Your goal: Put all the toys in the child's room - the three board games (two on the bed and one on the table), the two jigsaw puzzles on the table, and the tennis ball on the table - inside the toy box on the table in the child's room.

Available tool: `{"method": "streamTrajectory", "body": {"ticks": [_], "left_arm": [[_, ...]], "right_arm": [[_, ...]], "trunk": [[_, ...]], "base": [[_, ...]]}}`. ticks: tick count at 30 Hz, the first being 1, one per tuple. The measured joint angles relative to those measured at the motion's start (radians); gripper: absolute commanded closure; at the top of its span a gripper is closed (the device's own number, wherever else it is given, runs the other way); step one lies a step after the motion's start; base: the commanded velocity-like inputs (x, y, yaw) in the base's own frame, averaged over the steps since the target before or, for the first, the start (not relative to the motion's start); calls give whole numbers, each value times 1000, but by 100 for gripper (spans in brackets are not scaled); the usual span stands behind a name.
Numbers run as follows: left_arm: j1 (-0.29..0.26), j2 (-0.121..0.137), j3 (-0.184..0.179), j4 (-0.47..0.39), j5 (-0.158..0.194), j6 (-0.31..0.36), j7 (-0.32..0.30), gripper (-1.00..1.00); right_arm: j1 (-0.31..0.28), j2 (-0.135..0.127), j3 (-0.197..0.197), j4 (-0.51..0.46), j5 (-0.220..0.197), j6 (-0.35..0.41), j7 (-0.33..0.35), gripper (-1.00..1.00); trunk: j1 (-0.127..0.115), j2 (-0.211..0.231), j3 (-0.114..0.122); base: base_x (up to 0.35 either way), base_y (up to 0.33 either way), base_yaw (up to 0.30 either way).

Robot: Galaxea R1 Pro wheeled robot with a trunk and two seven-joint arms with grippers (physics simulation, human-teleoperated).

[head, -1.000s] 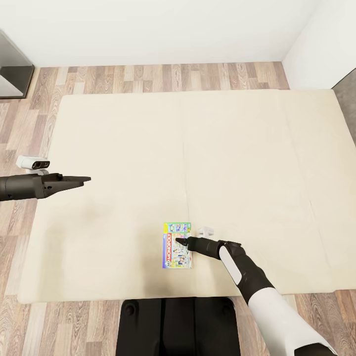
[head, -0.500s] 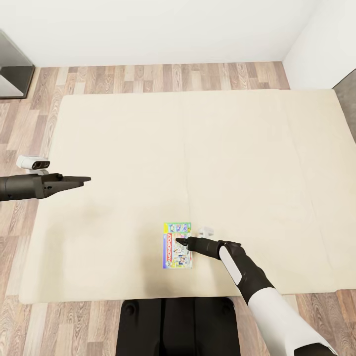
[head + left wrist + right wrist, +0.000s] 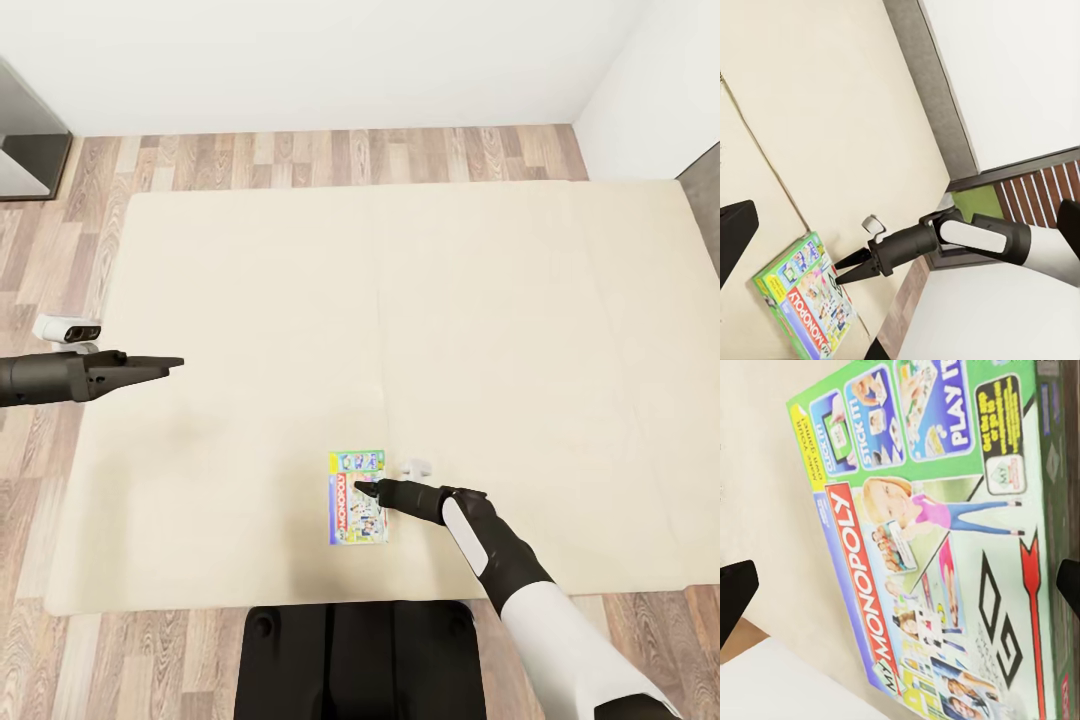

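The bed (image 3: 450, 300) has slid slightly in the head view, a small camera shift; nothing else differs. The Monopoly box (image 3: 357, 496) lies flat under the right gripper (image 3: 366, 488), jaws spread, no grasp yet. The left gripper (image 3: 165, 364) hovers well apart, wide open.

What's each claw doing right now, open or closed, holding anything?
Left claw: empty, held over the bed; open, fingers spread wide.
Right claw: open, fingers spread over the Monopoly box, not gripping it.

White forearm shell (image 3: 560, 640), black wrist, tapered black fingers (image 3: 372, 488); black base (image 3: 360, 660).
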Motion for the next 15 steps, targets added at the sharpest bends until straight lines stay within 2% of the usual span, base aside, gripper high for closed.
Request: {"method": "streamTrajectory", "body": {"ticks": [15], "left_arm": [[0, 0, 0, 0, 0, 0, 0, -100]], "right_arm": [[0, 3, 0, 0, 0, 0, 0, -100]], "trunk": [[0, 0, 0]], "base": [[0, 41, 0]]}}
